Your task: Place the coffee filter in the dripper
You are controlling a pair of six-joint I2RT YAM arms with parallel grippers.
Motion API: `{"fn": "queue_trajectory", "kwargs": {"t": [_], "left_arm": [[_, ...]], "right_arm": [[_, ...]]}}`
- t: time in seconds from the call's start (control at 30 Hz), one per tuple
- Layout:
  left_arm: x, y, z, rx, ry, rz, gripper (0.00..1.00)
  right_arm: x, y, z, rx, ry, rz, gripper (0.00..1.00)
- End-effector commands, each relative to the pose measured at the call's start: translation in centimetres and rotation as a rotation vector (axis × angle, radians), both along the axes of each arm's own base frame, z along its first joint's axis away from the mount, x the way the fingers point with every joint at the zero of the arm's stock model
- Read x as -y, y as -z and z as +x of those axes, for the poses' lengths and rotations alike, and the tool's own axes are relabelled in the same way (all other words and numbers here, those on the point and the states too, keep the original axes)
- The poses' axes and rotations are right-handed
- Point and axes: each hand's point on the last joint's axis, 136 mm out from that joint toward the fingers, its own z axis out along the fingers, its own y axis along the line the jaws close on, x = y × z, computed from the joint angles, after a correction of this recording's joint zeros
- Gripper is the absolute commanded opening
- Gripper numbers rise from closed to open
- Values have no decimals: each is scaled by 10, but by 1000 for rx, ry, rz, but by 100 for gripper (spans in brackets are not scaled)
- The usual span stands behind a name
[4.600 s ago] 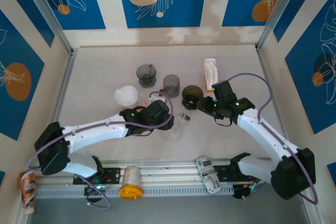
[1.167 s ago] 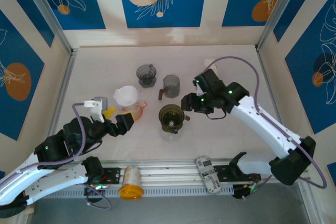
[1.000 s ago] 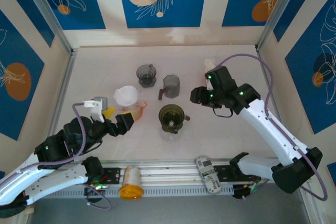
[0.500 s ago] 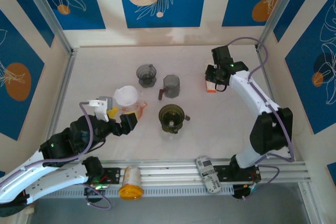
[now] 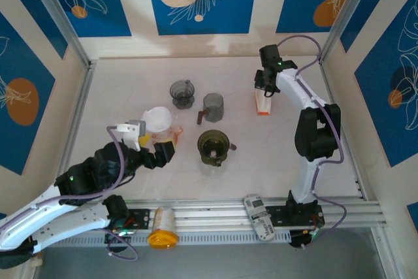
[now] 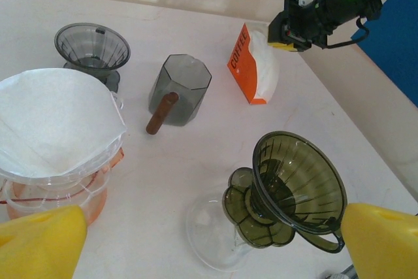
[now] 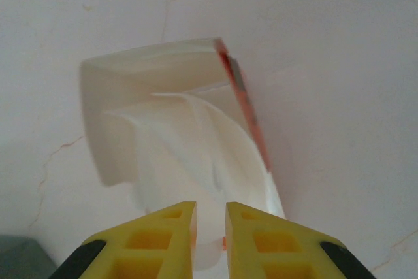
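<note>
The dark olive dripper [image 5: 213,146] [image 6: 299,184] sits on a clear glass server at mid-table. White coffee filters stick out of an orange "COFFEE" pack [image 5: 262,101] [image 6: 255,66] [image 7: 176,142] at the back right. My right gripper [image 5: 263,86] [image 7: 210,217] hangs right over the pack's far end. Its jaws are nearly together, with a white filter edge showing in the narrow gap; I cannot tell if the pads pinch it. My left gripper [image 5: 151,148] [image 6: 209,246] is wide open and empty, high and left of the dripper.
A white filter lies in a clear and orange dripper [image 5: 157,119] [image 6: 55,125] by my left gripper. A grey dripper [image 5: 182,92] and a grey cup with a brown handle [image 5: 212,106] stand behind the olive one. The side wall is close to the right arm.
The right arm swung from beside the olive dripper to the back right, over the filter pack, and its jaws narrowed. The left arm rose and moved left, opening wide.
</note>
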Motion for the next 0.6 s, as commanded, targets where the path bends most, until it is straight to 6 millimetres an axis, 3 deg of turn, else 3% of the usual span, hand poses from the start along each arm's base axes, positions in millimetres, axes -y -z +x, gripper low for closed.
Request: {"fn": "queue_trajectory", "kwargs": {"t": [0.0, 0.57], "left_arm": [[8, -7, 2, 29, 26, 14, 100], [16, -2, 9, 31, 17, 47, 100]], "right_arm": [[5, -7, 8, 5, 23, 7, 20], [0, 1, 19, 11, -6, 18, 20]]}}
